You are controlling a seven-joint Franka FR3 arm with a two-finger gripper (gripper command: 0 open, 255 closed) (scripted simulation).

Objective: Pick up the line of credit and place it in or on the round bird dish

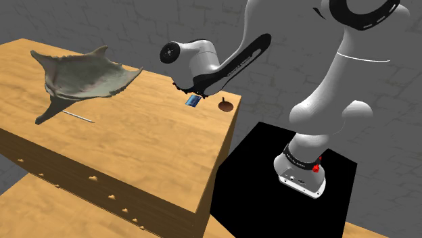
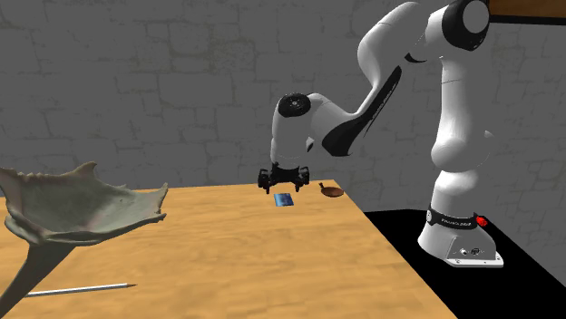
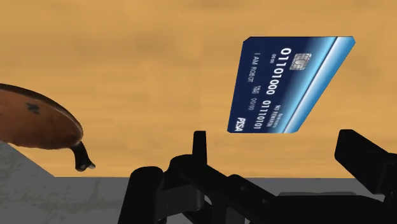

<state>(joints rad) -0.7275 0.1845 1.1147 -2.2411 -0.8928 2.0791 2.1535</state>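
Hovering our gripper (image 2: 284, 175) over the card (image 2: 284, 199).
We see it spread, touching nothing; the dish (image 2: 333, 191) sits nearby.

Card (image 2: 284, 200) flat on the table (image 2: 236, 263), dish (image 2: 333, 191) just beside it, tool (image 2: 285, 184) above the card.

The arm (image 1: 336, 101) was glossy white, built of rounded, tube-like links with dark rings at some joints. A black ring marked with a pale broken line capped the topmost joint (image 1: 365, 13). A black strip with small white lettering ran along the forearm (image 1: 233, 67), and a round dark cap closed the wrist (image 1: 168, 52). The base (image 1: 301, 172) carried a black band with white print and a red dot, above a pale grey foot with tiny dark holes. The gripper (image 2: 284, 187) was all black.
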